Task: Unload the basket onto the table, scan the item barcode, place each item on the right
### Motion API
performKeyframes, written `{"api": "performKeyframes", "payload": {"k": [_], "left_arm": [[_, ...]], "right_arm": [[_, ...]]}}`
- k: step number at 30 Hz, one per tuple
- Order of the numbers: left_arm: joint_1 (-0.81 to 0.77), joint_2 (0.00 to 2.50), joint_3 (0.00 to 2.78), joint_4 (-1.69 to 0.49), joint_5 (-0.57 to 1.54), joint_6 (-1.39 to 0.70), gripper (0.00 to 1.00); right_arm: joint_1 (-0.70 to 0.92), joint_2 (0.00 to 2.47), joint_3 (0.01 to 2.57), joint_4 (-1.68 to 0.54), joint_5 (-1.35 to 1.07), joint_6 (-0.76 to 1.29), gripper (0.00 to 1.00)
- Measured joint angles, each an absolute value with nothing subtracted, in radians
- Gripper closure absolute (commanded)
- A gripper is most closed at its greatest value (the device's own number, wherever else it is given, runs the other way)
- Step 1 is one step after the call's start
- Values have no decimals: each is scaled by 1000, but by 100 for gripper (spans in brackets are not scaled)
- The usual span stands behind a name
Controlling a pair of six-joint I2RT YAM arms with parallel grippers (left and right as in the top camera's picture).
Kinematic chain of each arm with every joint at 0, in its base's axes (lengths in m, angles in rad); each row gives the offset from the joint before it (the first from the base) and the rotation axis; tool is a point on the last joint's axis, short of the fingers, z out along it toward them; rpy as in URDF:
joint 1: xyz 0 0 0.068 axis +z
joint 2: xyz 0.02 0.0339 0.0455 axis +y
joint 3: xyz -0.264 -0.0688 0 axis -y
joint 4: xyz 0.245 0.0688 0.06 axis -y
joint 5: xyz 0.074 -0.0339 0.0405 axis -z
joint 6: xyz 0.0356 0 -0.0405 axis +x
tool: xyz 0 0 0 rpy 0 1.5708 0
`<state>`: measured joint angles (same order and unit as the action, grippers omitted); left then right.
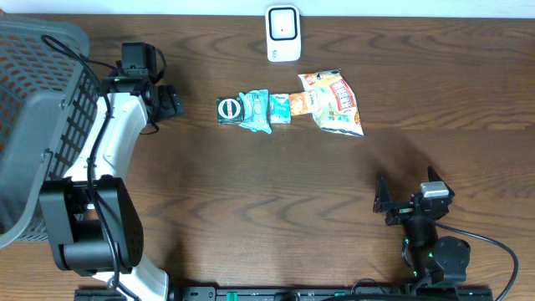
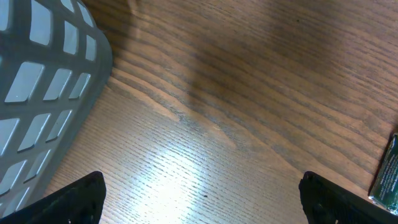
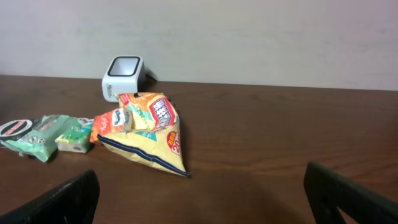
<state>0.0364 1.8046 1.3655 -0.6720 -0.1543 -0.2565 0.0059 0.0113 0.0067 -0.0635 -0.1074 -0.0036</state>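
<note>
Two grippers are seen. The left gripper (image 1: 171,102) is opened wide and nothing is held in it. The right gripper (image 1: 383,203) is also opened wide and nothing is held in it.

One scanner (image 1: 283,33), one chip bag (image 1: 336,102) and four small packets (image 1: 267,109) can be counted on the table (image 1: 251,192). One basket (image 1: 42,109) is seen too.

From the right gripper (image 3: 199,205), the chip bag (image 3: 149,134) is found ahead and a bit to the left, well apart from it. The small packets (image 3: 56,134) are lined up to the left of the bag, and the nearest one is touched by it. The scanner (image 3: 124,78) is placed farther off, just behind the bag.

From the left gripper (image 2: 202,205), the dark packet (image 2: 387,174) at the end of the row is seen just beside the right fingertip (image 2: 348,199). The basket (image 2: 43,93) is found close on the other side.
</note>
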Motion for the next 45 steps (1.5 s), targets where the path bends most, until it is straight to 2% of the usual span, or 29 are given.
{"api": "performKeyframes", "payload": {"k": [27,34,38,43,45], "left_arm": [[36,1805,1365,-672,-154,-257,2],[36,1805,1365,-672,-152,-257,2],[36,1805,1365,-672,-147,-257,2],[36,1805,1365,-672,-141,-257,2],[36,1805,1365,-672,-139,-257,2]], "right_arm": [[6,11,7,-63,-113,4,1],[6,12,7,31,-265,244,1],[6,12,6,138,-356,501,1],[6,13,6,332,-379,707,1],[6,13,7,491,-371,779,1]]}}
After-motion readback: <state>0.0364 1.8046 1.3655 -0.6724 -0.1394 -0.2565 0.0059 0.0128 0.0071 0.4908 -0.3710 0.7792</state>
